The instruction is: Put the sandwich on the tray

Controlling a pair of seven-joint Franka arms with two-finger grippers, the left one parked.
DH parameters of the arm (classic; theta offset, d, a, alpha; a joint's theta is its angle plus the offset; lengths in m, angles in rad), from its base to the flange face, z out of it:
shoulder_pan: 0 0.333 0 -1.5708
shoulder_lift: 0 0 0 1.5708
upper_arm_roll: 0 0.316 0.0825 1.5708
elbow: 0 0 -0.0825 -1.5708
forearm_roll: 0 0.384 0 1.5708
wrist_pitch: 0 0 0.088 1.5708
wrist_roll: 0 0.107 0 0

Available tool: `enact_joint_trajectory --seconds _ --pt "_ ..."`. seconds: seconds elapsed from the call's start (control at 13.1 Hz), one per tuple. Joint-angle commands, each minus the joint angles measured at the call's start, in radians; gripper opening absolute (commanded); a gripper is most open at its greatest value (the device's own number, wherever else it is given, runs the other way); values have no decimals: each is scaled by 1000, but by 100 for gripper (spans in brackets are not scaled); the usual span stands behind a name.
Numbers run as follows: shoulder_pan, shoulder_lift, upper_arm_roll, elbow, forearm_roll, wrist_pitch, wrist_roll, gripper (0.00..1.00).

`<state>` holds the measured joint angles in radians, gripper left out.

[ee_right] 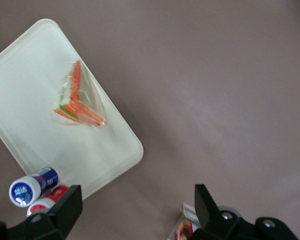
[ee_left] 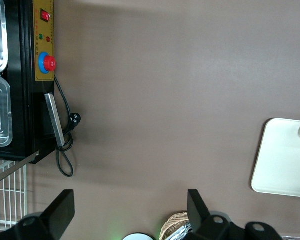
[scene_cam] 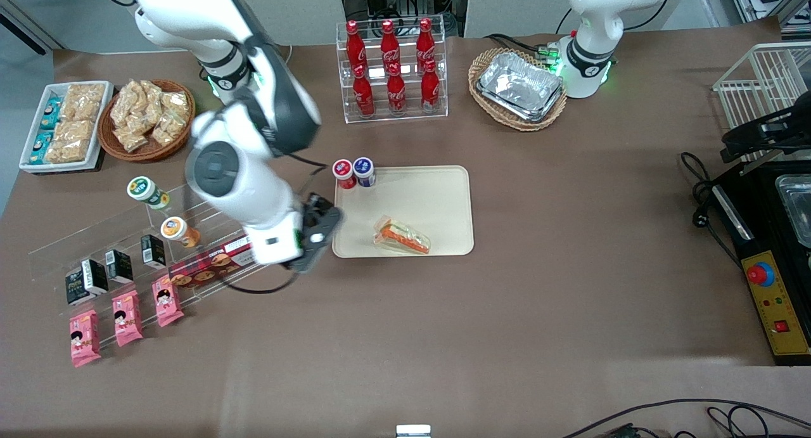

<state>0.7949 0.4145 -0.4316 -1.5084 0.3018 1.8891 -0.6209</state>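
The sandwich, a clear-wrapped wedge with orange and green filling, lies on the cream tray near its edge closest to the front camera. My gripper hangs open and empty above the brown table, beside the tray's working-arm-side edge and apart from the sandwich. Its black fingers stand wide apart with only tabletop between them. A corner of the tray also shows in the left wrist view.
Two small capped bottles stand at the tray's corner. A clear rack with cartons, cups and a cookie box sits under my arm, pink snack packets nearer the camera. Cola bottles and foil trays stand farther back.
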Motion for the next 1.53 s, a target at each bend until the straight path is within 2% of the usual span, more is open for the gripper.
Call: enact_joint_trajectory --seconds 0.0,0.23,0.38,0.61,0.69,0.84,1.3,1.45 --pt "9 -89 -100 -18 8 -77 46 100" --pt "9 -147 -267 -15 -32 -157 64 100" --pt "10 -158 -352 -9 -35 -183 64 100" --pt "3 -167 -372 4 -159 -208 64 100" --pt "-34 -180 -365 4 -168 -217 64 100" --pt "-142 -181 -310 8 -162 -232 58 100" --pt "-592 -186 98 51 -171 -257 63 100" --pt "-672 -189 169 53 -194 -284 64 100"
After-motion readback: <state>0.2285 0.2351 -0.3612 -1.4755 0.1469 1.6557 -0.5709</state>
